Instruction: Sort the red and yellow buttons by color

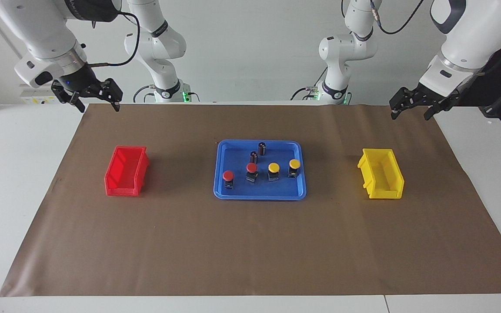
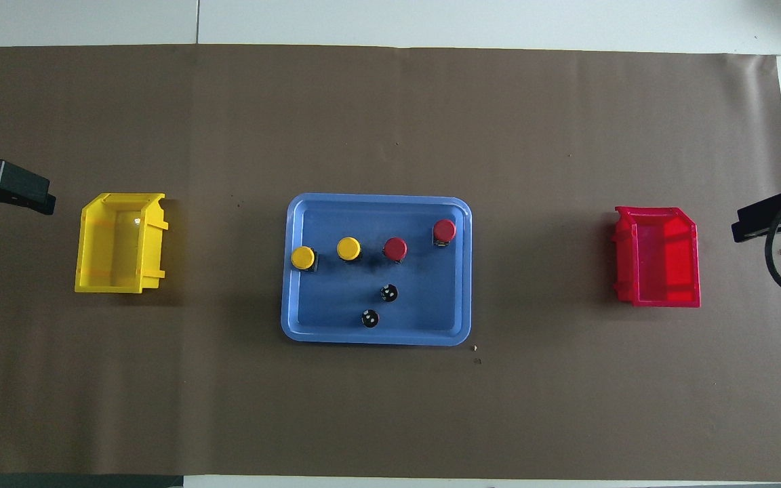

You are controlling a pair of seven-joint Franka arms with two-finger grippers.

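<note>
Facing view first: no sorting done yet, all four buttons sitting in the blue tray (image 1: 222,191) at the middle of the brown mat (image 1: 250,252). Two red buttons (image 1: 228,176) (image 1: 252,168) toward the right arm's end of the tray, two yellow buttons (image 1: 273,168) (image 1: 294,164) toward the left arm's end, in a rough row along the tray's edge away from the robots. Two dark cylinders (image 1: 262,148) (image 1: 253,157) closer to the tray's robot-side edge, not part of the job. Red bin (image 1: 111,184) near the right arm's end of the mat, yellow bin (image 1: 396,182) near the left arm's end, both with nothing inside. Right gripper (image 1: 95,103) up over the mat's robot-side corner, fingers spread, holding nothing. Left gripper (image 1: 411,114) up over the other robot-side corner, fingers spread too, holding nothing. Overhead view next: same row of buttons, same bare bins, only the tips of the left gripper (image 2: 14,193) and right gripper (image 2: 763,220) peeking in at the sides. Likely next: go down to a button, pinch its little black base or cap gently, lift straight up, carry to the bin of the same color.
</note>
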